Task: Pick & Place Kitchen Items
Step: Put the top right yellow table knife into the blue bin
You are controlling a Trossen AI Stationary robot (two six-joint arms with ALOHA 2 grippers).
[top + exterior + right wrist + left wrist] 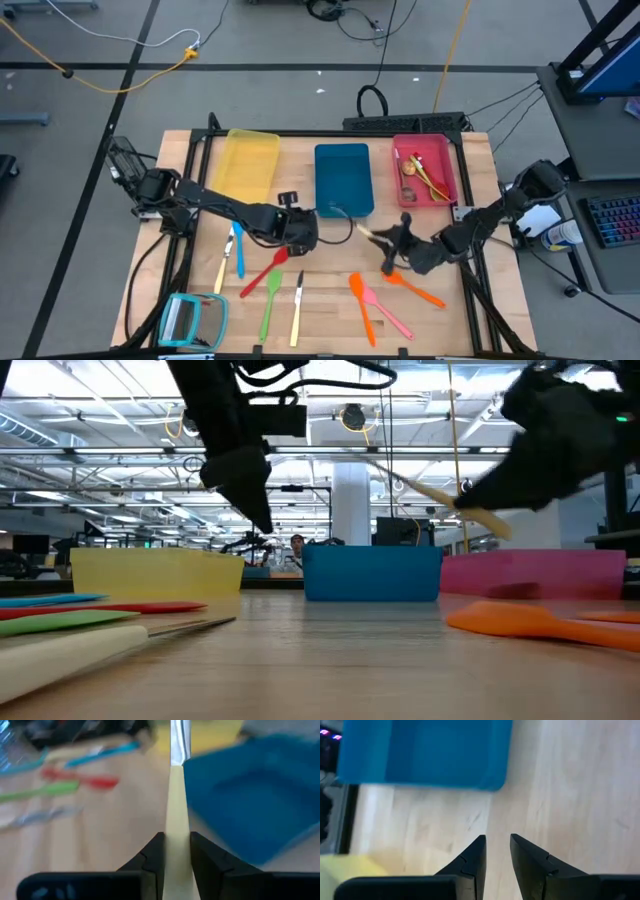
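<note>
Lower left of the high view: red spoon point(264, 273), green spatula point(270, 296) on the wooden table point(330, 320). Left gripper point(497, 851) hovers mid-frame, fingers slightly apart, empty, near the blue tray point(343, 178). Right gripper point(176, 851) clamps a cream-handled knife point(176, 820) aloft; the low view alone shows the ceiling-lit hall.

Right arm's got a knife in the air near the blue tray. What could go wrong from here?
1. The right gripper pinches only the cream handle end of the knife; the long overhang could pivot or slip.
2. The left gripper hovers open close by, beside the blue tray, so the blade could clip it.
3. The orange spoon lies right under the right arm and could get knocked.
</note>
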